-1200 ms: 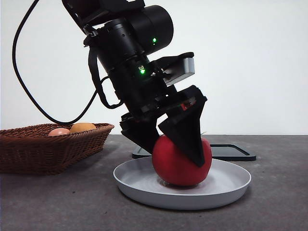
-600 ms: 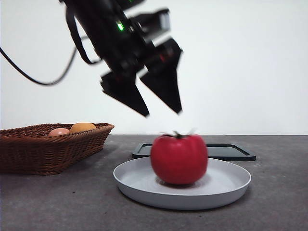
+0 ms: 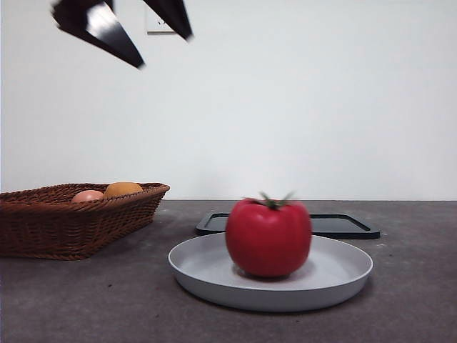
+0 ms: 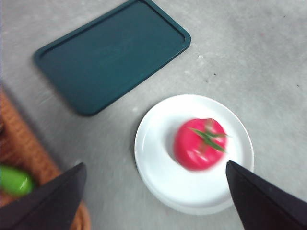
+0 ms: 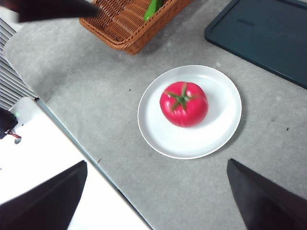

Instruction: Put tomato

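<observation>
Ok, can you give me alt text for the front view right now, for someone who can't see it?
A red tomato with a green stem sits upright on a white plate on a grey table. The left gripper is at the top left, fingers open and empty. A wicker basket holding fruit stands at left, a dark tray behind the plate.

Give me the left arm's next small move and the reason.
Probably just finish pulling the left gripper up and away to a waiting pose. The glossy round red tomato sits upright, green stem up, on the white round plate, and the left gripper's fingers are open, high above the table, touching nothing. The right gripper is also open and holds nothing, so no grasp seems needed.
</observation>
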### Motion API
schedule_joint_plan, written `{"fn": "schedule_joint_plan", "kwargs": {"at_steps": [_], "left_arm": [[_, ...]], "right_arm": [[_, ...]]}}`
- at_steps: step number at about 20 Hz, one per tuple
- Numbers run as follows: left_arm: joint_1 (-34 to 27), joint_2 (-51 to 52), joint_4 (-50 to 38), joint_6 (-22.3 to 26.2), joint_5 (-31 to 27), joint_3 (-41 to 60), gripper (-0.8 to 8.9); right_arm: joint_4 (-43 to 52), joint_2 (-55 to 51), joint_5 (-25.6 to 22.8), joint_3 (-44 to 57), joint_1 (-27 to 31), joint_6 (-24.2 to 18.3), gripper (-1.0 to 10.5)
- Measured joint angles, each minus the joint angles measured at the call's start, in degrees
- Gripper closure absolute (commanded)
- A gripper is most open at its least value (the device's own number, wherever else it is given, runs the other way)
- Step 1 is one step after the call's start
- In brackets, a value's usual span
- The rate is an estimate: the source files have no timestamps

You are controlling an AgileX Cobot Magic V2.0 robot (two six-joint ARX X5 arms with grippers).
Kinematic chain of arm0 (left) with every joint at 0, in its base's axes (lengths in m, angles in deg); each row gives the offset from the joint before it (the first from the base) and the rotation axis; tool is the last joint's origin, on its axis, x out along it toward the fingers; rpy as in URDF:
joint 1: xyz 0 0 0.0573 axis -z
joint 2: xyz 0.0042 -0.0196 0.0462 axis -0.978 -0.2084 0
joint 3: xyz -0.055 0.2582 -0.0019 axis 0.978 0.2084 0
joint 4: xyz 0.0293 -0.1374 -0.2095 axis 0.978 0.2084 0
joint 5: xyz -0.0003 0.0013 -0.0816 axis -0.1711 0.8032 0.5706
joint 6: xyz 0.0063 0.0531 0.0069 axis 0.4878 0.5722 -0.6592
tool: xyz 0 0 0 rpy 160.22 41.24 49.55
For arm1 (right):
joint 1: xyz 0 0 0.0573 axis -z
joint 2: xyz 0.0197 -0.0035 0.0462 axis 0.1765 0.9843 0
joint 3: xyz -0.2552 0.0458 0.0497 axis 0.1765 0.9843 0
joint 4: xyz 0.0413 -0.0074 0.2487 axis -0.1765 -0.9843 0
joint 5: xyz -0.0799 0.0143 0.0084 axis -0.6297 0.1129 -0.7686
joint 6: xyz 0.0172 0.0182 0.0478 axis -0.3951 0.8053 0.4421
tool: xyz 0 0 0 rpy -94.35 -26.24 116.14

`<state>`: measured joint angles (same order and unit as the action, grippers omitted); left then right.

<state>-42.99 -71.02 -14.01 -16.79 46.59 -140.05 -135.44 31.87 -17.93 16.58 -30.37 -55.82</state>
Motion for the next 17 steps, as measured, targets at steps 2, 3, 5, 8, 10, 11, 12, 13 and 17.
{"fn": "schedule_joint_plan", "kwargs": {"at_steps": [2, 3, 5, 8, 10, 11, 12, 13, 17], "left_arm": [[-1.11, 3.69, 3.58, -0.35, 0.87, 0.0, 3.45], [-1.66, 5.05, 4.92, -0.37, 1.77, 0.0, 3.45], [-2.97, 8.35, 8.37, -0.39, 5.44, 0.0, 3.45], [-4.31, 12.04, 14.36, -0.13, 11.17, -0.02, 3.45], [-4.55, 13.11, 20.15, 1.2, 14.23, -0.07, 3.46], [-4.55, 13.27, 22.93, 1.88, 15.06, -0.07, 3.46], [-4.55, 13.27, 25.62, 2.71, 16.06, -0.07, 3.46], [-4.55, 13.25, 27.1, 3.08, 17.05, -0.07, 3.46], [-4.52, 13.27, 27.43, 3.98, 18.12, -0.07, 3.46]], "right_arm": [[0.13, 0.57, 0.02, 0.0, 0.0, 0.0, 4.8], [0.44, 1.03, 0.02, 0.0, 0.0, 0.0, 4.8], [1.07, 2.27, 0.02, 0.0, 0.0, 0.0, 4.8], [2.14, 4.44, 0.02, 0.0, 0.0, 0.0, 4.8], [2.8, 5.7, 0.02, 0.0, 0.0, 0.02, 4.8], [2.99, 6.34, 0.02, 0.0, 0.0, 0.02, 4.8], [3.06, 7.21, 0.02, 0.0, 0.0, 0.0, 4.8], [3.1, 7.96, 0.02, 0.0, 0.0, 0.02, 4.8], [4.22, 11.15, 0.0, 0.0, -1.25, 0.04, 4.8]]}}
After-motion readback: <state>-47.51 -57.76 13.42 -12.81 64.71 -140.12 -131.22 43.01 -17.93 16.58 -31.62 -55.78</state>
